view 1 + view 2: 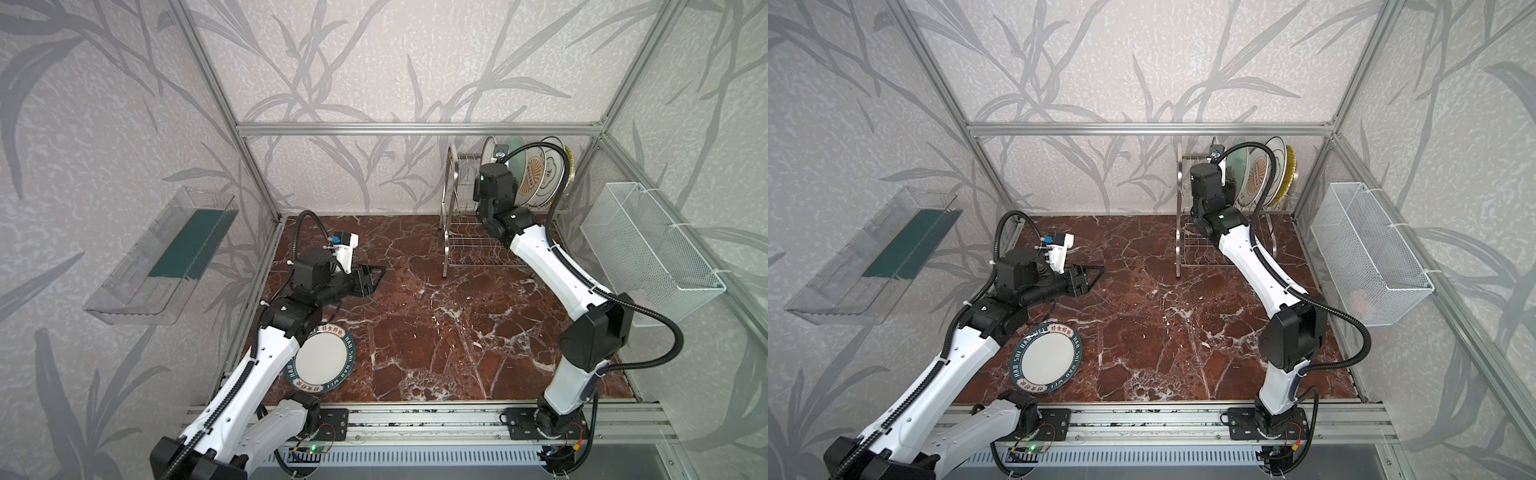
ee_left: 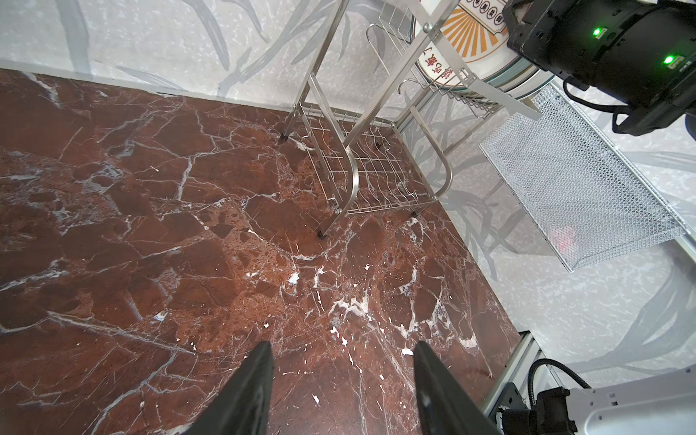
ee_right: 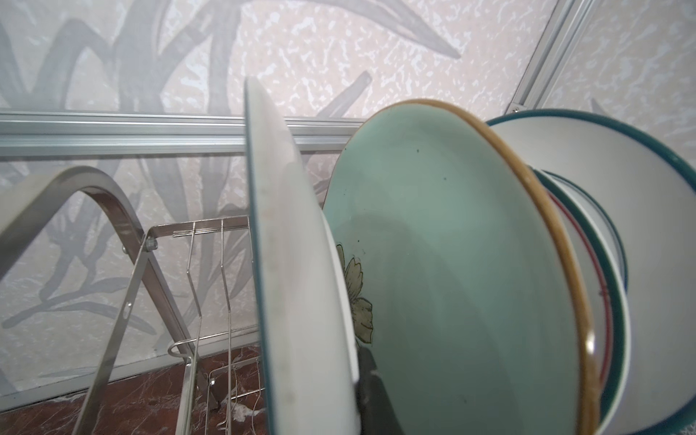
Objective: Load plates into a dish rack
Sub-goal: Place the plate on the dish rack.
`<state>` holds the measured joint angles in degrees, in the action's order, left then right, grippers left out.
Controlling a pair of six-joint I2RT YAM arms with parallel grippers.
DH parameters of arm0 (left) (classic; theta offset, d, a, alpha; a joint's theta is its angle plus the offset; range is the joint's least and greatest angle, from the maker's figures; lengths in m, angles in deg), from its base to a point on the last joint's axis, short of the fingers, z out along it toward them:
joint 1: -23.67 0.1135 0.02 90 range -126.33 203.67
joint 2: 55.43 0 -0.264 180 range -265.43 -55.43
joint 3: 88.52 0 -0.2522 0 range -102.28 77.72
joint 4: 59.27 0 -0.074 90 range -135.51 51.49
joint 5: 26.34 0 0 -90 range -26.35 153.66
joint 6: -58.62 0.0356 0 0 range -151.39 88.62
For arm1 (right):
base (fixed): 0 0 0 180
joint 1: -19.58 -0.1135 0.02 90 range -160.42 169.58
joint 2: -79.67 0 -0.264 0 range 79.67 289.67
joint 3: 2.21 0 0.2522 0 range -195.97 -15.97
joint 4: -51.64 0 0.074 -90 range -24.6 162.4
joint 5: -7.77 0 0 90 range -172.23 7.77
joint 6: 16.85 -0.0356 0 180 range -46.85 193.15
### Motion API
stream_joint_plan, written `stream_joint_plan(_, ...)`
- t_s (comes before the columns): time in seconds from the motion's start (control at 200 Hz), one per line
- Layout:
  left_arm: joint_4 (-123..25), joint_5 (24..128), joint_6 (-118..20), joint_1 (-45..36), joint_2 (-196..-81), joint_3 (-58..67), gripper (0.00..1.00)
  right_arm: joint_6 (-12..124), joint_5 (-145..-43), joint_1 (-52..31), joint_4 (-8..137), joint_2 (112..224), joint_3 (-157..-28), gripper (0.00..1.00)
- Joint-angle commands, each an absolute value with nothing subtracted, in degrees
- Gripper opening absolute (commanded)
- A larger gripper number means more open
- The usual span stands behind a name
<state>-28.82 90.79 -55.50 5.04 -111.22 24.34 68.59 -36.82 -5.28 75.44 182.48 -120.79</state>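
Two o'clock — right claw [image 3: 357, 376] clamps a teal-edged round white plate [image 3: 293, 263] upright, to suit the slots of the shiny steel wire rack [image 3: 94, 180]; left claw [image 2: 342, 344] half-open, empty.

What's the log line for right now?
left gripper: open, empty | right gripper: shut on white plate at dish rack | teal-lettered plate: on table

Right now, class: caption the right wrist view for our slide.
Right claw grips a white plate upright at the rack, beside the green plate.
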Motion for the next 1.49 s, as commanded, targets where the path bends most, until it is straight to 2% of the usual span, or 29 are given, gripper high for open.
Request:
stream_joint_plan(0.0,-29.4,91.2,-55.4,5.3,-110.0,24.9,0.58,67.7,-36.4,-5.2,77.4,180.7,-119.6,0.0)
stream_joint_plan(0.715,-28.9,91.0,-55.6,5.4,-109.6,24.6,0.58,67.4,-44.6,-3.4,86.2,186.0,-127.4,0.01)
stream_joint_plan(1.14,-28.6,91.5,-55.7,5.5,-110.3,24.3,0.61,67.6,-48.1,-2.6,89.3,186.3,-130.0,0.27)
stream_joint_plan(1.24,-28.7,91.5,-55.6,5.5,-110.2,24.3,0.61,68.3,-48.3,-2.7,89.4,186.2,-130.8,0.37)
stream_joint_plan(1.49,-28.8,91.5,-55.7,5.5,-110.1,24.4,0.61,70.2,-49.0,-2.7,89.6,185.3,-132.6,0.47)
